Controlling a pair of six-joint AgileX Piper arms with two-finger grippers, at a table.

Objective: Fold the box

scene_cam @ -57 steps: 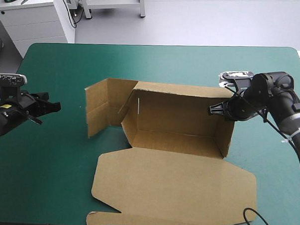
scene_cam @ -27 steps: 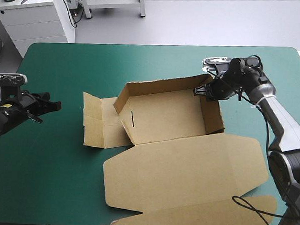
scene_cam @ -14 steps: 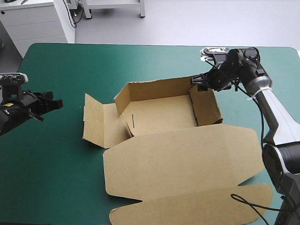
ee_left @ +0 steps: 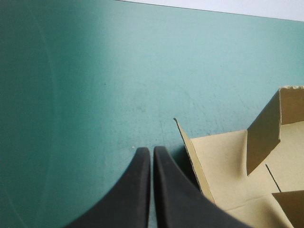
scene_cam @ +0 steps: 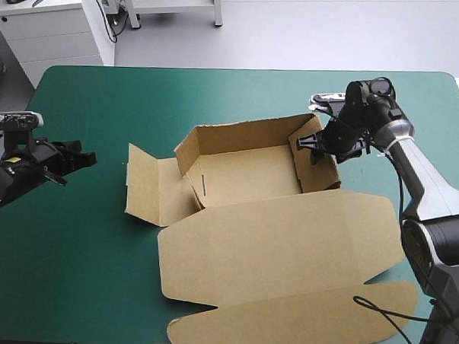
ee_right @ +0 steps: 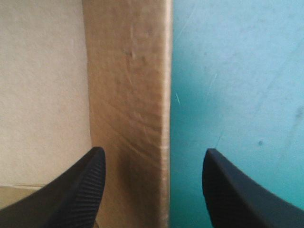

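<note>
Right gripper (scene_cam: 313,145) has dropped from the box's far right corner onto its right wall (scene_cam: 325,172) since just before; box (scene_cam: 248,173) unmoved: open tray mid-table on the teal-green cover (scene_cam: 81,249), lid (scene_cam: 280,243) flat toward the near edge; left gripper (scene_cam: 84,159) well apart, unchanged.
Left wrist: fingers (ee_left: 137,190) pressed together, gripping nothing; left flap (ee_left: 223,161) just beside them.
Right wrist: fingers (ee_right: 85,190) spread wide, astride the wall's top edge; contact can't be told.
</note>
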